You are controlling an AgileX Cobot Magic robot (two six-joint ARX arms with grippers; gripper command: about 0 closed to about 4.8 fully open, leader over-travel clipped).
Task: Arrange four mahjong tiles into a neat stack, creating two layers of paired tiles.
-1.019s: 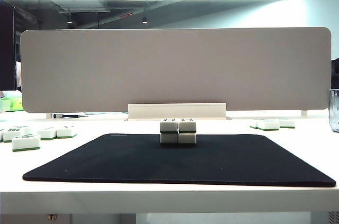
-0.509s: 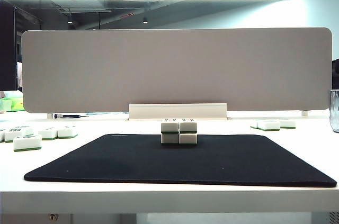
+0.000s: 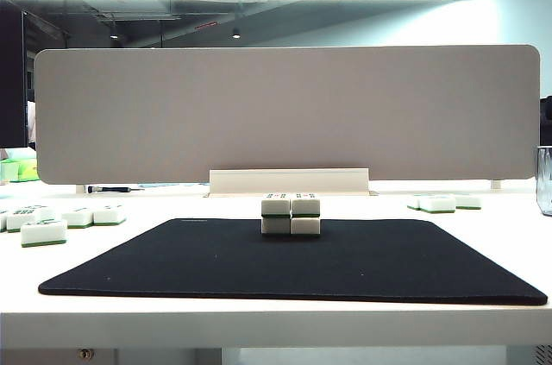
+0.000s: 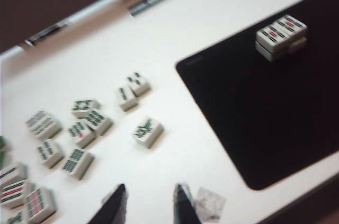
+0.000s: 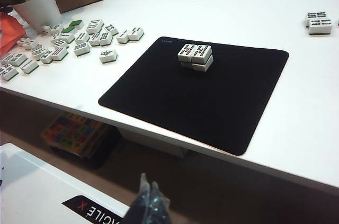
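Stack: the stack [image 3: 291, 214] of four mahjong tiles stands two wide and two high near the far edge of the black mat [image 3: 293, 261], free of both arms; the task looks done.
Left end effector: the left end effector [image 4: 148, 208] hangs above the bare tabletop [image 4: 175, 123] between the loose tiles [image 4: 79, 128] and the mat's near corner, fingers a moderate gap apart with nothing between them.
Right end effector: the right end effector [image 5: 148, 203] sits high, out past the tabletop's front edge and well apart from the stack; its dark fingertips appear pressed together and empty.
Risk, stack: judged from the wrist views, the upper pair sits slightly askew on the lower pair; a brush from an arm or a knock to the tabletop could slide it off, since glossy faces grip little.
Risk, spares: a low sweep by the left arm could scatter the loose tiles beside it.
Tile material: thick rectangular blocks, glossy white with a green back layer, rounded edges, printed faces upward.
Mat: thin, matte, cloth-like, rounded corners, lying flat.
Tabletop: smooth, white, hard.
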